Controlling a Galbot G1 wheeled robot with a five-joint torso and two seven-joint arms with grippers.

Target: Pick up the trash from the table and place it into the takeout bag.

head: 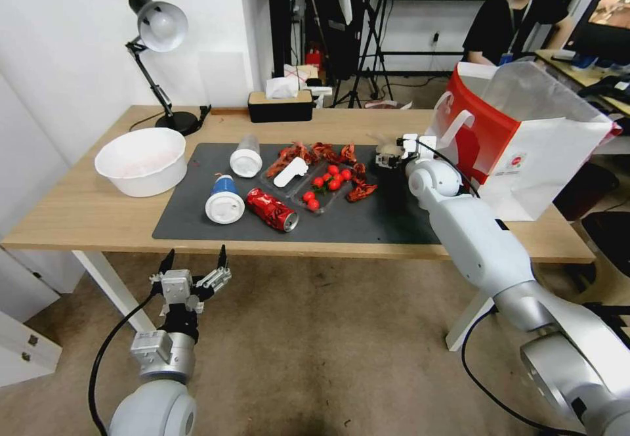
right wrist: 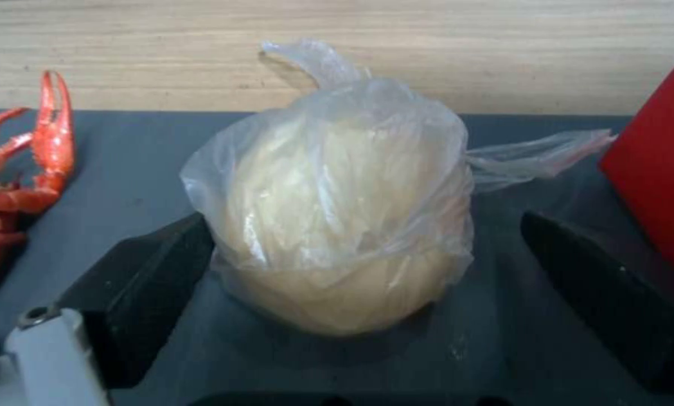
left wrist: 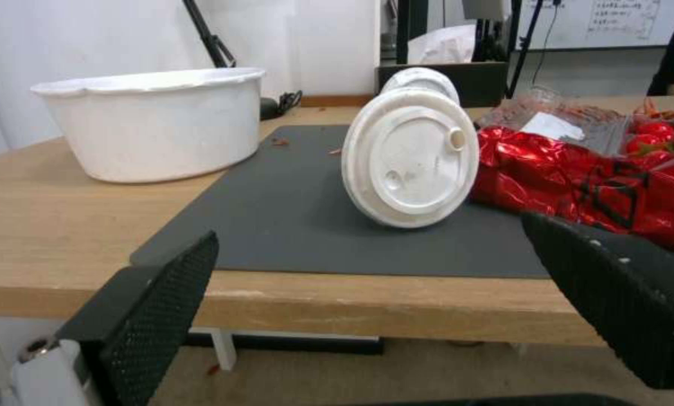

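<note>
Right gripper (right wrist: 367, 304) is low on the mat, fingers apart and straddling the pale bundle (right wrist: 337, 214), likely lined up to clamp it since it sits just beside the takeout bag (head: 525, 140). Left gripper (head: 193, 272) is held level in front of the counter (head: 79, 213) edge, fingers apart, empty. Blue cup (head: 224, 199), clear cup (head: 247, 155) and can (head: 272, 209) lie tipped on the mat; tray (head: 325, 186) holds tomatoes.
</note>
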